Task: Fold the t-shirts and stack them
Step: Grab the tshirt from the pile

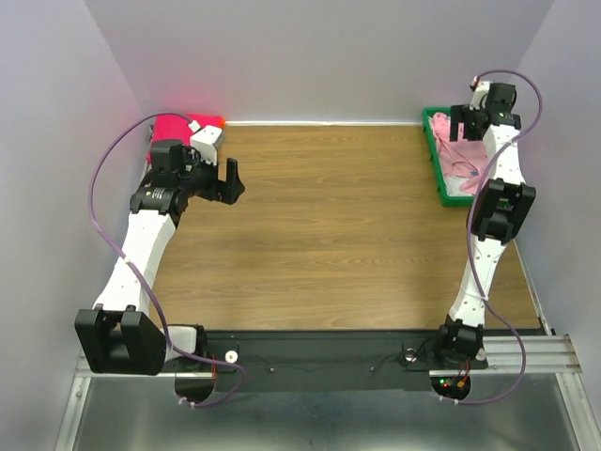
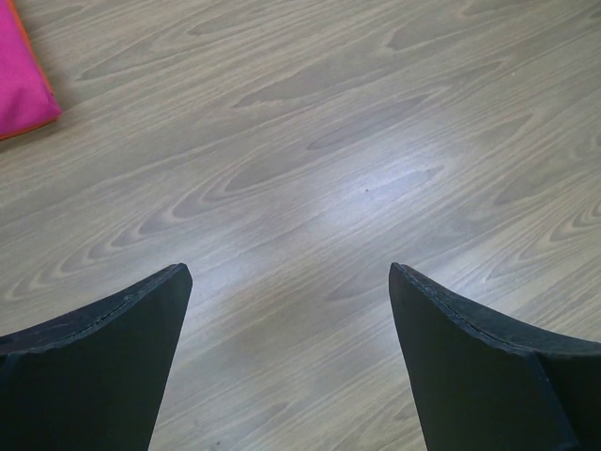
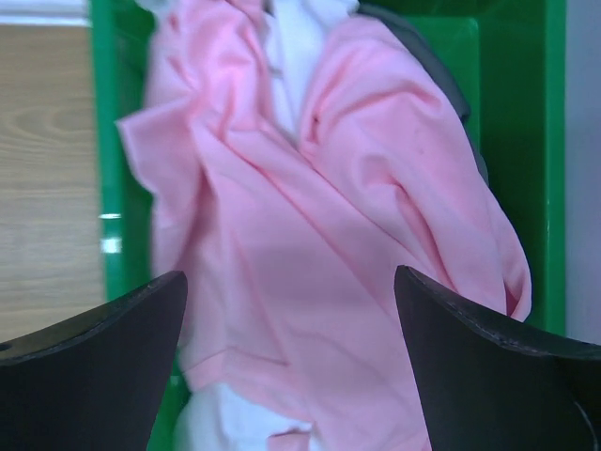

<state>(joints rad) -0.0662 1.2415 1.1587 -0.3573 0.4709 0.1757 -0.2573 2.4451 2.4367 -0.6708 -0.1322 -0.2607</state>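
A light pink t-shirt (image 3: 319, 235) lies crumpled over a white t-shirt (image 3: 296, 47) in the green bin (image 3: 516, 141) at the bench's (image 1: 329, 235) far right corner. A magenta t-shirt (image 1: 174, 127) sits at the far left corner. The right pincer (image 3: 291, 277) hangs above the bin and the left pincer (image 2: 286, 272) over the bench, both spread wide and empty.

magenta t-shirt (image 1: 174, 127) far-left corner | light pink t-shirt (image 1: 462, 155) in green bin (image 1: 436, 162) (far right) | right fingers (image 1: 456, 122) above it

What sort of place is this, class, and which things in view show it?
Probably a robot test cell in a lab, not a home: a wood-grain tabletop boxed in by plain pale walls, two white-and-black robot arms bolted to a metal rail, and a green plastic bin of crumpled t-shirts.
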